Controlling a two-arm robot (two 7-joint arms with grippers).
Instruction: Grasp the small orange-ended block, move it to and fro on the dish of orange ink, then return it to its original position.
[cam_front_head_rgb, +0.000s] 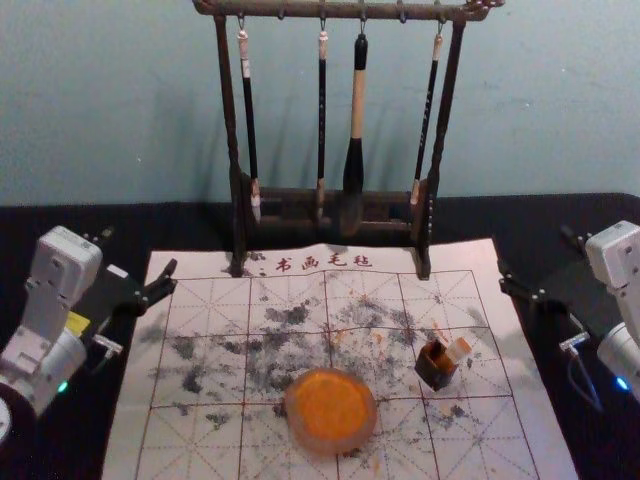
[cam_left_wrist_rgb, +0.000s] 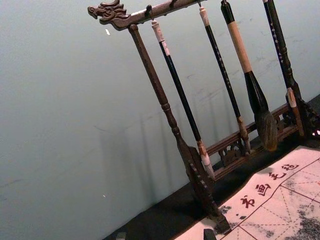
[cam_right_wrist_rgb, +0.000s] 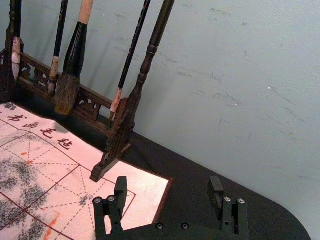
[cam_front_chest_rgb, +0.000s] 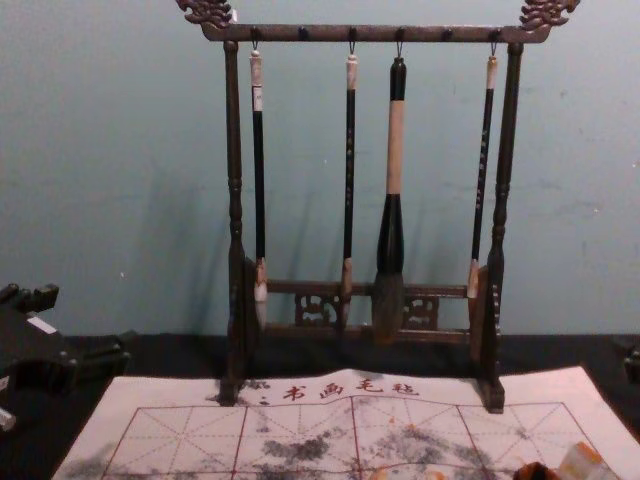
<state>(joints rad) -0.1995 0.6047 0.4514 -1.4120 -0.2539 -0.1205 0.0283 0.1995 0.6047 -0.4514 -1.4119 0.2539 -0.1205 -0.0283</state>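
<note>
1. We see the left gripper and right gripper, fingers apart, at left and right edges.
2. Ink dish, lower centre.
3. Dark holder, right of centre.
4. Block, leaning at its top: likely light, stiff; we'd pinch its raised sides.

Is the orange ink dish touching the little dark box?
Apart. The head view shows a strip of mat between the dish and the box.

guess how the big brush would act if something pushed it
The big brush would probably swing, hanging as it does by a loop from the rack. Its handle looks straight and stiff, its bristles likely to bend. Being thicker, it is probably heavier than the thin brushes.
</note>
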